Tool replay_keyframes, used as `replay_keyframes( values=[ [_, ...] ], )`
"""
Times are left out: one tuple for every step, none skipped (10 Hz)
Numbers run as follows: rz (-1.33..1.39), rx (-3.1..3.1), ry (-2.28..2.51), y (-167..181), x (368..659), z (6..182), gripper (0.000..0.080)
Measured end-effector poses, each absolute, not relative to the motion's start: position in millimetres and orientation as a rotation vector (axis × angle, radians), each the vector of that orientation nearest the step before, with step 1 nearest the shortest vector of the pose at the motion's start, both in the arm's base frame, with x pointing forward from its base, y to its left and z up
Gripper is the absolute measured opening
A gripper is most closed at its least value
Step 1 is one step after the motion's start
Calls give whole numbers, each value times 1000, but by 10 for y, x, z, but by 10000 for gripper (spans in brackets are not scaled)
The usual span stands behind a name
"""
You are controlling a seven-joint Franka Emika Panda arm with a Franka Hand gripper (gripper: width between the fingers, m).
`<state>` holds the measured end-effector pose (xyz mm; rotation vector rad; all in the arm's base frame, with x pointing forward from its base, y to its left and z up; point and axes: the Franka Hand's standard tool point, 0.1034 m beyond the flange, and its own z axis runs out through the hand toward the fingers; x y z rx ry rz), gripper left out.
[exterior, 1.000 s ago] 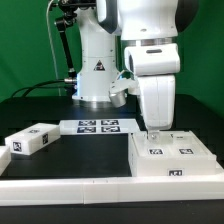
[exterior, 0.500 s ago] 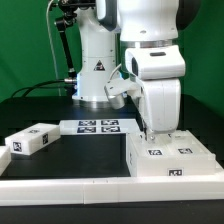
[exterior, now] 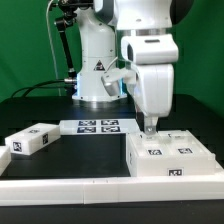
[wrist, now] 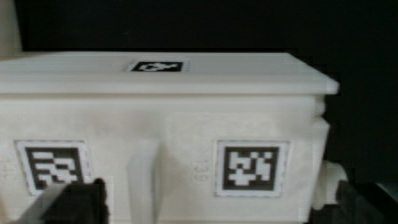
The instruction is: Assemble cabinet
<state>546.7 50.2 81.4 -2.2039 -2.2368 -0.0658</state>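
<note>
So the arm is hanging its tool (exterior: 150,129) right over the big white cabinet body (exterior: 172,158), at the body's far corner, the one closest to the marker board (exterior: 98,126). From the exterior view I can't tell if the fingertips are actually touching the top of the body or just sitting a hair above it.

In the wrist view the two dark fingers (wrist: 71,203) are showing way out at opposite sides of the picture, so the tool is standing spread wide and isn't gripping anything. Between them the camera is looking at the cabinet body (wrist: 169,110). One face is showing two black-and-white square tags with grooves running down it, and the surface above is showing one more tag.

The cabinet body is sitting on the black bench (exterior: 35,112), just off the marker board's end toward the exterior view's right and a bit nearer the camera. It's lying flat, with two tags facing up.

A small drawer block (exterior: 30,140) is lying by itself right by the marker board's other end, toward the exterior view's left. It's tagged too and turned at a bit of an angle.

The white robot base (exterior: 93,70) is standing right behind the marker board.
</note>
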Motion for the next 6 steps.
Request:
replay_keyframes(
  values=[
    [-83,-2274,-2187,488,5334,868,679],
    [-130,-2370,-2116,499,5203,938,777],
    [-170,-2485,-1998,553,5042,982,793],
    [-211,-2567,-1891,641,4942,983,793],
    [-279,-2593,-1854,741,4873,954,798],
    [-312,-2571,-1881,758,4824,905,798]
  ],
)
